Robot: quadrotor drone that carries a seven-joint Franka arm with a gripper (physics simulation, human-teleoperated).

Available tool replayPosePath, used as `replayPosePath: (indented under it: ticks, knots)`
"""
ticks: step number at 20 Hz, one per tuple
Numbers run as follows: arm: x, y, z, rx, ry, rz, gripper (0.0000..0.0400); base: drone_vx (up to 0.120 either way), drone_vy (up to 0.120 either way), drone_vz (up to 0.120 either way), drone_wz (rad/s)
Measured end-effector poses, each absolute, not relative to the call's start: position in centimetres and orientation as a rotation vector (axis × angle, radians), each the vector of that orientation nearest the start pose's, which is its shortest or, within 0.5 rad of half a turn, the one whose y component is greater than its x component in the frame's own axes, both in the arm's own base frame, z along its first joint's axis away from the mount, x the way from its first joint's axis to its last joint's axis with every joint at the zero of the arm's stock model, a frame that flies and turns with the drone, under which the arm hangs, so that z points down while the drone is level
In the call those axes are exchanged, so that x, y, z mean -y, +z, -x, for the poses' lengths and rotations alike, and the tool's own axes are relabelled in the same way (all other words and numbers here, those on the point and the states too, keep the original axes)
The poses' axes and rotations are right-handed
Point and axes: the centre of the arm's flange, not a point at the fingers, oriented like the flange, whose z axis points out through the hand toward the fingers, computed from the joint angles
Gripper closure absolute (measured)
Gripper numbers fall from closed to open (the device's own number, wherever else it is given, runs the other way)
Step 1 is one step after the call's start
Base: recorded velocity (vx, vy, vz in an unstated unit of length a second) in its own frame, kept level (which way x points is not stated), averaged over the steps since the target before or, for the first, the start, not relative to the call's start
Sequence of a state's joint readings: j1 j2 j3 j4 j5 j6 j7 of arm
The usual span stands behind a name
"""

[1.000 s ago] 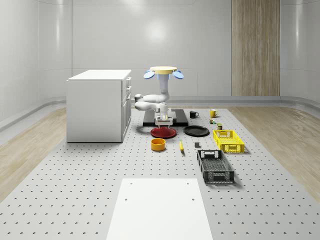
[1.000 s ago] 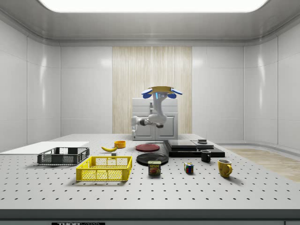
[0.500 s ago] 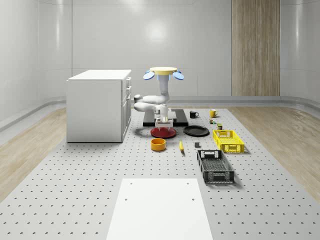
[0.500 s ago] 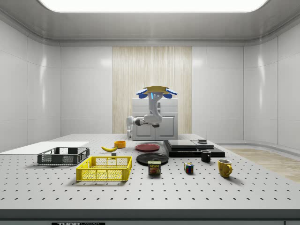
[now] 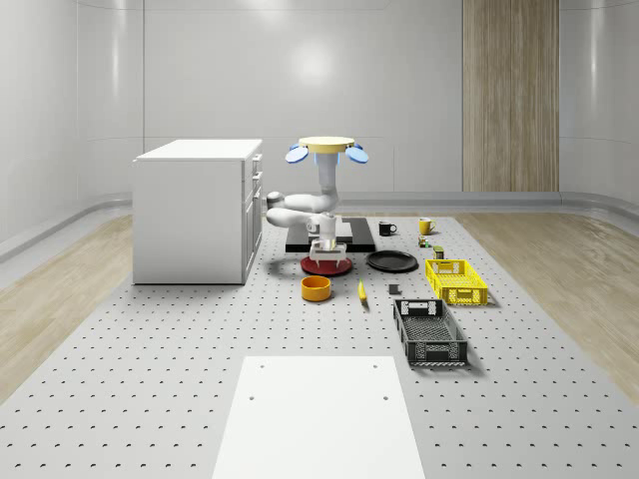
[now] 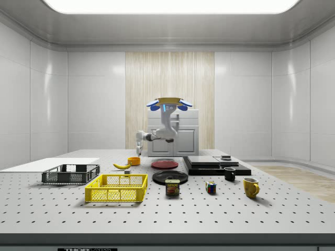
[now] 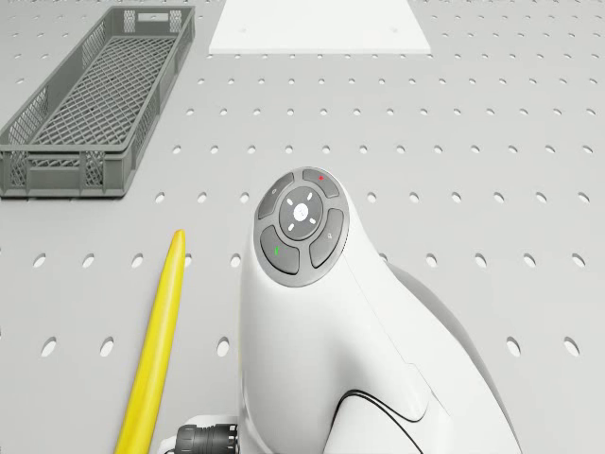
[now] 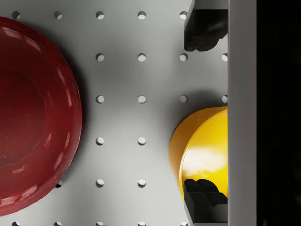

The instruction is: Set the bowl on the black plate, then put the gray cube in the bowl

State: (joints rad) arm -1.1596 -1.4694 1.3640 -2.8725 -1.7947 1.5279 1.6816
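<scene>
Wrist view: the end effector point(image 8: 203, 113), fingers point(image 8: 202, 29) spread wide and empty, hangs over the counter point(image 8: 141, 117), with the yellow bowl point(image 8: 200, 150) at lower right, off-centre beneath it. Judged risk: descending misaligned, one finger could strike the rim. The drone point(image 5: 325, 146) hovers above centre frame in the whole-scene view.

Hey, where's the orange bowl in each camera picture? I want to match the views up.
Whole-scene view: orange bowl just nearer the camera than the red plate, left of the banana.
Side view: orange bowl left of the red plate.
Wrist view: orange bowl apart from the red plate, bare table between.
Shared landmark: the red plate.
</scene>
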Motion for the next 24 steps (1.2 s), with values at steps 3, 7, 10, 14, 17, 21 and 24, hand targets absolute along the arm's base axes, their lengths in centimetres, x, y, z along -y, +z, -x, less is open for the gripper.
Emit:
replayPosePath:
  ticks: [3,7,10,14,17,21,24]
  knots:
    - [0.0,49.1,-30.7,0.002,0.785,-0.001,0.0000,0.120,0.000,0.000,0.000]
    - [0.0,49.1,-30.7,0.002,0.785,-0.001,0.0000,0.120,0.000,0.000,0.000]
    - [0.0,49.1,-30.7,0.002,0.785,-0.001,0.0000,0.120,0.000,0.000,0.000]
    - [0.0,49.2,-30.7,0.002,0.785,-0.001,0.0000,0.040,0.000,0.000,0.000]
    - [0.0,50.1,-30.7,0.002,0.785,-0.001,0.0000,0.000,0.000,0.000,0.000]
    - [0.0,51.7,-30.7,0.002,0.786,-0.001,0.0000,0.000,0.000,0.000,0.000]
    - [0.0,52.7,-30.7,0.002,0.786,-0.001,0.0000,0.000,0.000,0.000,0.000]
